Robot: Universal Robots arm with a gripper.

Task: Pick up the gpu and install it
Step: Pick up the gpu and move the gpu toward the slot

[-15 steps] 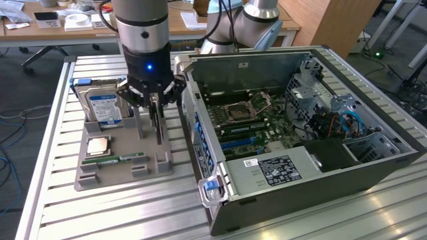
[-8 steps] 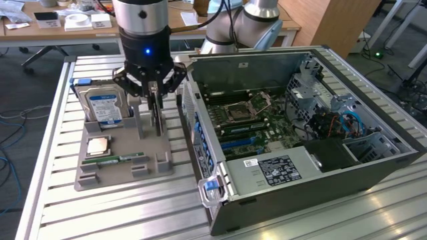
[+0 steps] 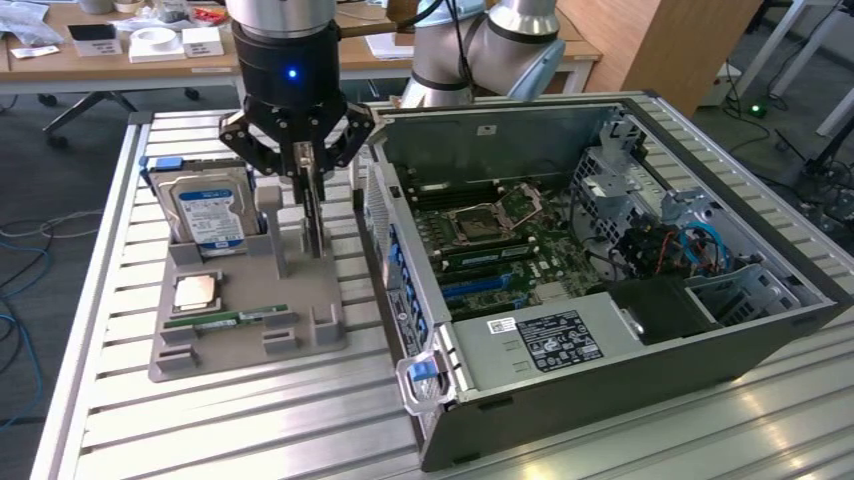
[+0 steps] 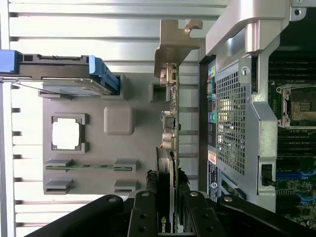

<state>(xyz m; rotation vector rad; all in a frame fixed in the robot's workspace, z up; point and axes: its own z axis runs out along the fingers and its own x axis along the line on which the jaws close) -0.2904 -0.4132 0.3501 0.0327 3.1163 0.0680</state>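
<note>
- Clamped on the upper edge of the gpu (image 3: 312, 230) with the gripper (image 3: 310, 195), one finger against each face
- Held upright over the grey holder (image 3: 247, 340), between the hard drive (image 3: 200, 205) and the open computer case (image 3: 601, 380)
- Possibly seated in the holder's slot, possibly just clear of it; hard to tell
- Set side by side on the ribbed tabletop (image 3: 200, 420): holder and case

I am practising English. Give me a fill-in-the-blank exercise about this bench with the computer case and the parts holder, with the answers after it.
1. The jaws are shut on the ____.
2. The hard drive stands upright in the gray ____.
3. The RAM stick stands on edge beside the square ____.
4. Inside the open case, the green ____ is visible.

Answers: gpu; holder; CPU; motherboard.
</note>
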